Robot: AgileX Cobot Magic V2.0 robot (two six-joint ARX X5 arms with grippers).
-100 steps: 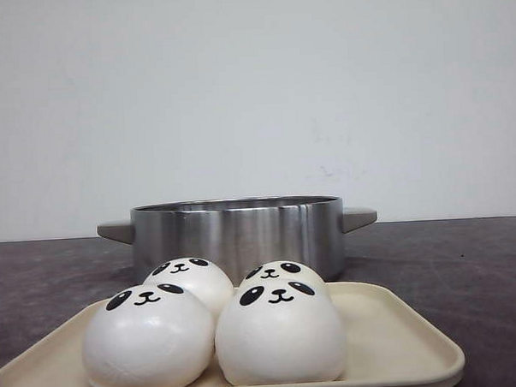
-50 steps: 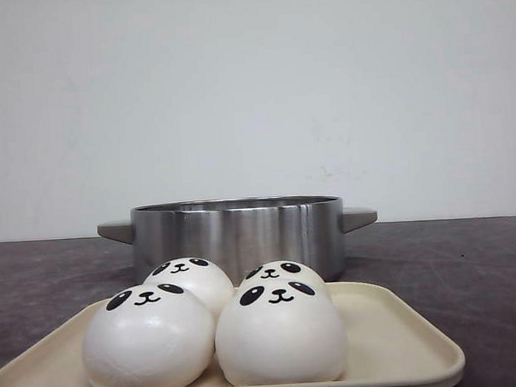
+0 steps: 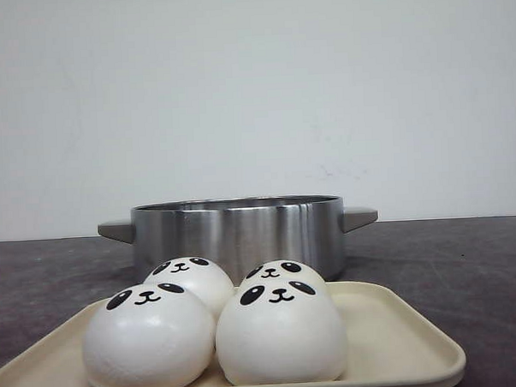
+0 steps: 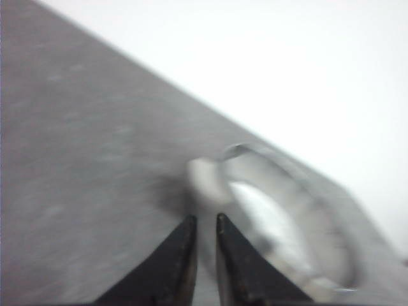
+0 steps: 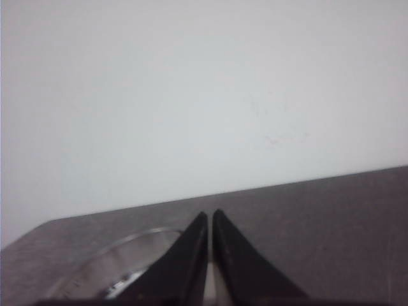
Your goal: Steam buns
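Four buns [image 3: 214, 328] clustered and touching on a cream tray [image 3: 401, 341] at the near edge of the dark worktop [image 3: 466, 261], faces forward, within easy reach. Steel pot [image 3: 237, 233] just behind, lid off, ready to receive them. Left pincer [image 4: 204, 220] nearly closed and empty, short of the pot. Right pincer [image 5: 209, 215] closed, empty, well away from the rim
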